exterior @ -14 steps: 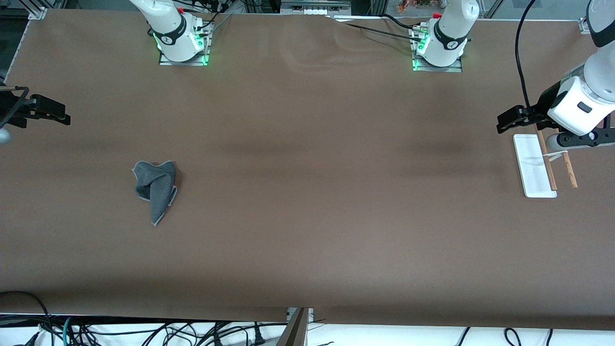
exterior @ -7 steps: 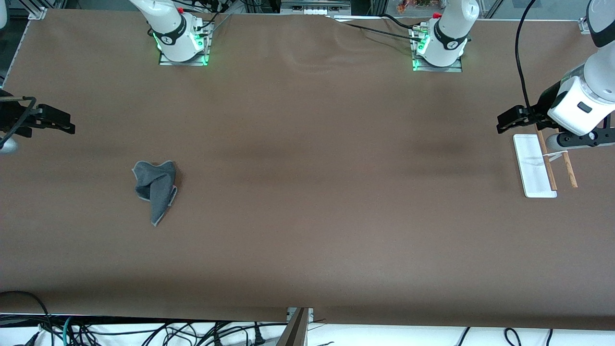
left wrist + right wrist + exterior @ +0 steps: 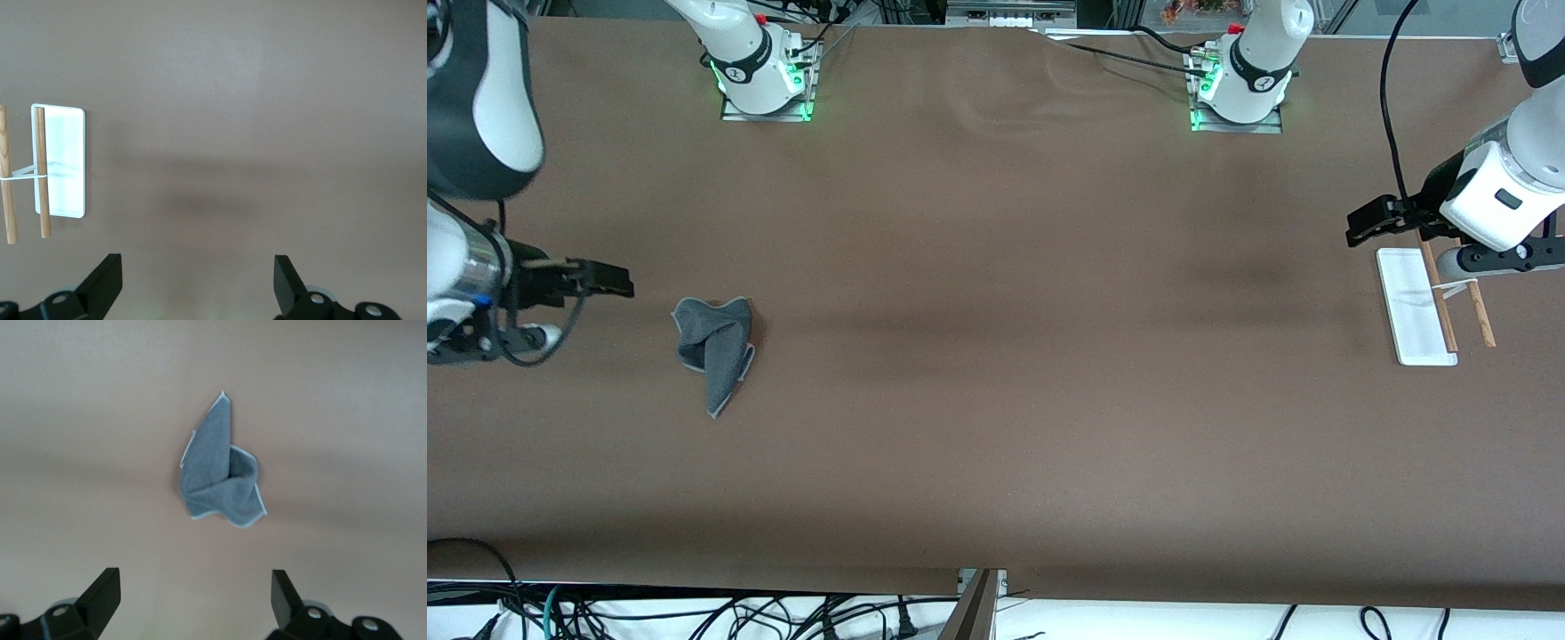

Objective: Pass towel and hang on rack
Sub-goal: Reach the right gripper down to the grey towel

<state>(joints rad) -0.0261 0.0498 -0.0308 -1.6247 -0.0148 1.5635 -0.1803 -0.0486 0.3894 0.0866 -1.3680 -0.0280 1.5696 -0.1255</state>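
The towel (image 3: 714,349) lies crumpled on the brown table toward the right arm's end, dark grey side up with a pale stitched edge; it also shows in the right wrist view (image 3: 223,470). My right gripper (image 3: 609,286) is open and empty, in the air just beside the towel. The rack (image 3: 1414,307) has a white base and two brown rods (image 3: 1461,307) and stands at the left arm's end; it also shows in the left wrist view (image 3: 60,160). My left gripper (image 3: 1365,222) is open and empty, over the table beside the rack.
The two arm bases (image 3: 763,76) (image 3: 1238,89) stand along the table's edge farthest from the front camera. Cables (image 3: 694,613) hang below the edge nearest to it. Bare brown table (image 3: 1032,338) lies between towel and rack.
My right gripper has swung in from the table's end toward the towel and now hangs just beside it. The left arm, towel and rack have not moved.
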